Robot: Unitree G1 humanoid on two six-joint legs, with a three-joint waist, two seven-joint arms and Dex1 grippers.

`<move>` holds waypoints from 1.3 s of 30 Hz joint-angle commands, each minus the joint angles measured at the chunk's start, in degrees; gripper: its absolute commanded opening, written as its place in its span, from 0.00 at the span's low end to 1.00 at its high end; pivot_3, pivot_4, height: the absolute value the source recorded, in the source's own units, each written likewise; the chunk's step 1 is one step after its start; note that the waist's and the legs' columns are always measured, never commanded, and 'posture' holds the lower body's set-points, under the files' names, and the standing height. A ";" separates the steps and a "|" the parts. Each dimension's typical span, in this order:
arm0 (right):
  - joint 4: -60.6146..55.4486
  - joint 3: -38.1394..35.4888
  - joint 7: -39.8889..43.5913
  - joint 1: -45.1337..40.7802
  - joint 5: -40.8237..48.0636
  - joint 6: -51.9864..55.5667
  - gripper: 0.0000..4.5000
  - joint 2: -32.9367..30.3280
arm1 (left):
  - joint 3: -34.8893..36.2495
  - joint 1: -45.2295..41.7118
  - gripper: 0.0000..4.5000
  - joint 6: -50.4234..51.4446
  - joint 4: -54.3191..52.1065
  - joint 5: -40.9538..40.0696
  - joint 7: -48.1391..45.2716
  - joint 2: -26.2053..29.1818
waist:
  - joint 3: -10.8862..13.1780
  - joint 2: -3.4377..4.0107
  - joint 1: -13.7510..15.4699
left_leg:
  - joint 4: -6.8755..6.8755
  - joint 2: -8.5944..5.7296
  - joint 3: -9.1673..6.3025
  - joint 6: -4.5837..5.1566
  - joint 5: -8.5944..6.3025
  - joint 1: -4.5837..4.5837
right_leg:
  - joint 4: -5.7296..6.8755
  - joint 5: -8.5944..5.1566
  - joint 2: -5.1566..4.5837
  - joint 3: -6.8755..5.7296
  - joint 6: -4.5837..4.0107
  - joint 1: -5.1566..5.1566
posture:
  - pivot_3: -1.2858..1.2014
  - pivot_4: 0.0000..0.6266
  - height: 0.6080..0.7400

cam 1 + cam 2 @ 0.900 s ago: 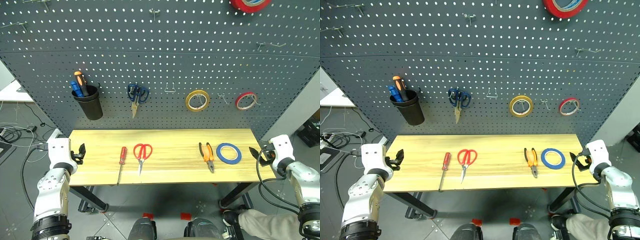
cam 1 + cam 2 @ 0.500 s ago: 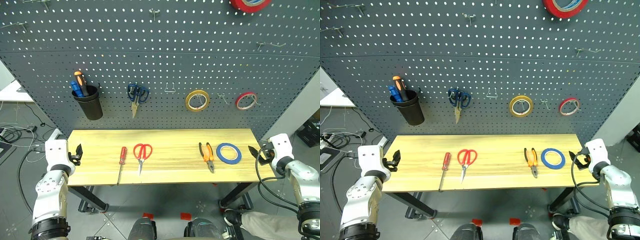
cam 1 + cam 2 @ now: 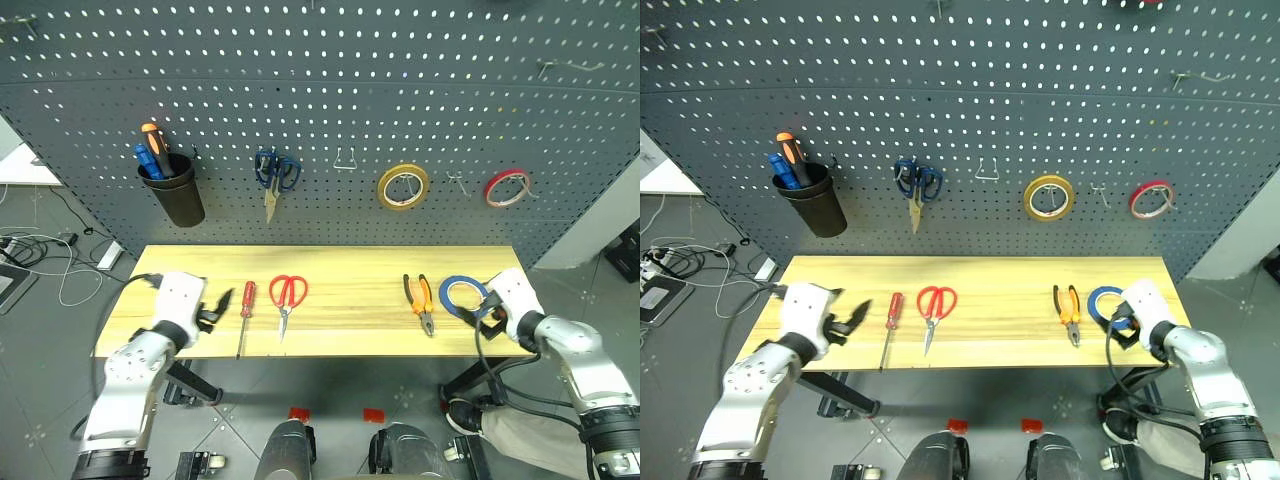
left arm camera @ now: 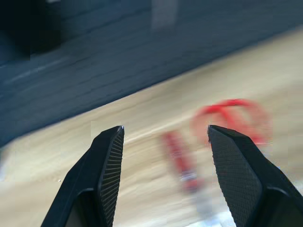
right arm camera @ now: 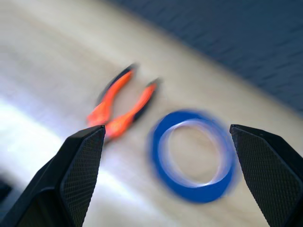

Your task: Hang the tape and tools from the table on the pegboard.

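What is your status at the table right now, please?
Both grippers open and empty: left gripper by the screwdriver, right gripper facing the blue tape. All four items on the table. Nothing blocking.

Left gripper (image 3: 222, 305) and right gripper (image 3: 478, 312), jaws apart, both low

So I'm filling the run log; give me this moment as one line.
left gripper: open, near screwdriver | right gripper: open, at blue tape | pliers, red scissors: on table
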 commanded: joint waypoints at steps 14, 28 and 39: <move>29.91 10.95 5.52 -25.37 -11.08 -3.09 1.00 -1.24 | -21.25 -11.32 0.66 -2.36 -12.13 4.57 -22.32 8.03 | 8.09 0.14 -0.28 | -0.14 0.01 0.16 0.08 -0.05 -0.24 | -0.03 -0.22 0.01 0.03 0.15 -0.26 | 0.53 0.56 1.00; 40.69 13.66 11.51 -32.23 -15.99 -7.30 0.18 -4.27 | -22.67 -12.13 0.67 -2.01 -13.37 3.69 -22.06 3.24 | 9.07 0.14 -0.07 | -0.08 -0.05 0.14 -0.04 -0.13 -0.34 | -0.16 -0.35 -0.10 -0.09 0.21 -0.19 | 0.53 0.53 1.00; -23.54 -4.52 -11.56 4.79 -21.27 -2.88 0.15 -4.39 | -19.46 -15.21 0.67 -0.28 -12.13 -0.97 -17.83 -3.51 | 9.09 0.30 -0.51 | -0.15 -0.01 0.06 -0.15 -0.16 -0.51 | -0.11 -0.52 -0.06 -0.13 0.52 -0.37 | 0.50 0.51 1.00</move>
